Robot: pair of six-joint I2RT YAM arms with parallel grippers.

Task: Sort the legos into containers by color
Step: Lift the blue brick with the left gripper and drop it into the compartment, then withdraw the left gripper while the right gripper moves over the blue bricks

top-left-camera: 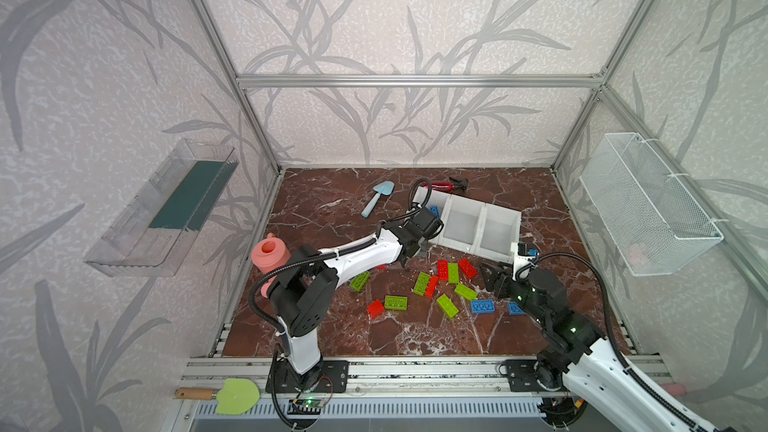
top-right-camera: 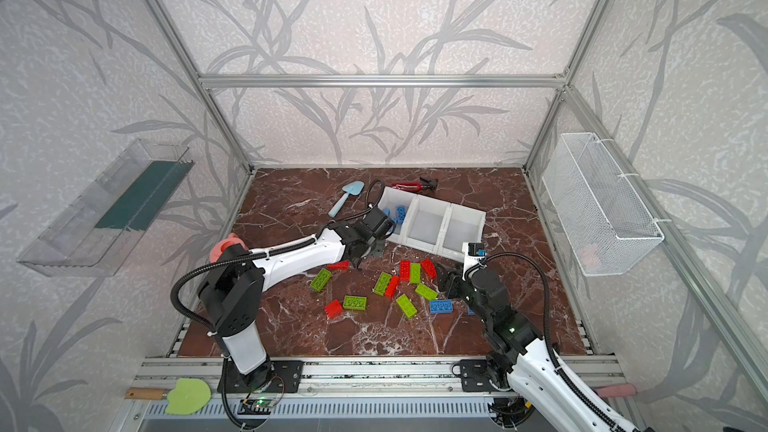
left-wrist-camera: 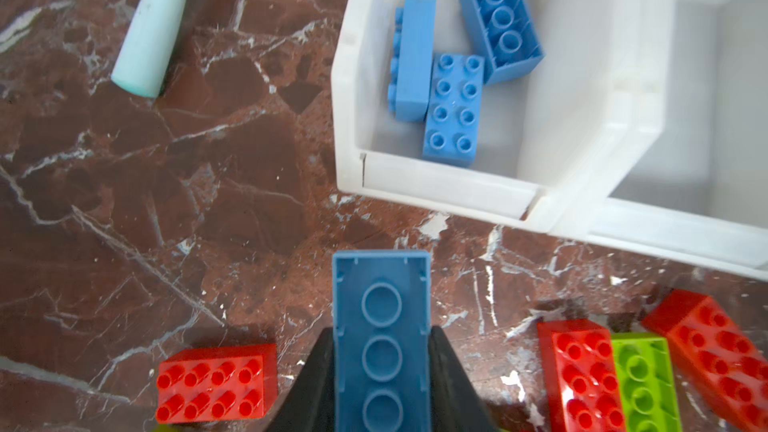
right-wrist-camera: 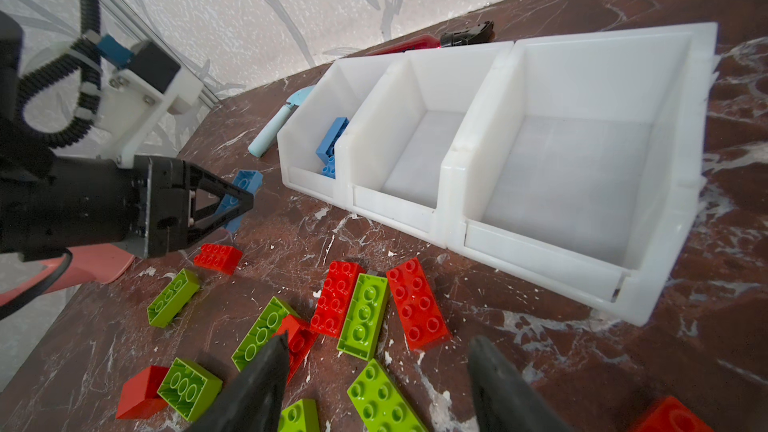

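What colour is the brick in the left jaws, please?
The studded plastic brick is blue, clearest in the left wrist view.

Brown marble tabletop [top-left-camera: 332,334], scattered legos [top-left-camera: 395,302], white containers [top-left-camera: 463,222], blue trowel [top-left-camera: 376,197], red spray bottle [top-left-camera: 442,184]

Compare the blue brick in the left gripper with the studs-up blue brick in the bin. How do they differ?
The gripped brick is clamped in the left gripper, outside the bin; the binned brick lies inside it. The gripped brick shows its hollow underside to the wrist camera; the binned brick shows its studs. Both are blue and rectangular.
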